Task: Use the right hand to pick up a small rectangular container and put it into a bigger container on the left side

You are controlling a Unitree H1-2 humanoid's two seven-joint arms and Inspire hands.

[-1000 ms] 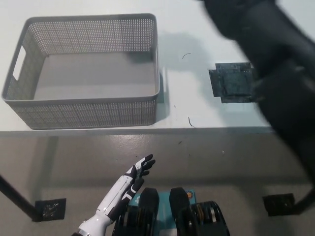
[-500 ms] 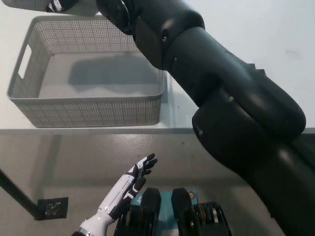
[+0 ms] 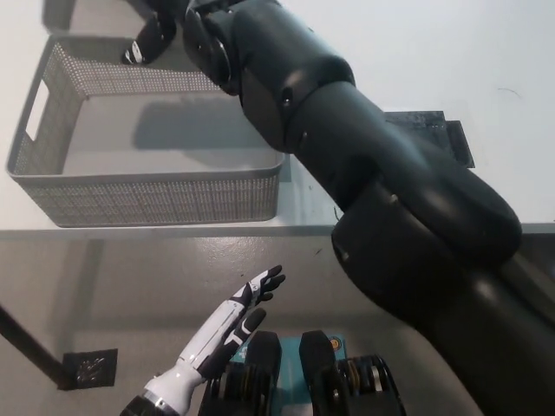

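Note:
My black right arm reaches from the bottom right across the table to the top left. Its hand hangs over the far wall of the big grey mesh basket. The hand is shut on a small grey rectangular container, which is cut off by the top edge of the head view. The basket stands on the left of the white table, and its floor shows only the arm's shadow. Below the table's front edge, my white left hand rests open.
A dark square patch lies on the white table to the right of the arm, partly hidden by it. The table's front edge runs just below the basket. On the floor at lower left sits a black table foot.
My right arm has swung from the table's right side to the left, carrying the small container over the basket's far wall. The left hand has barely moved.

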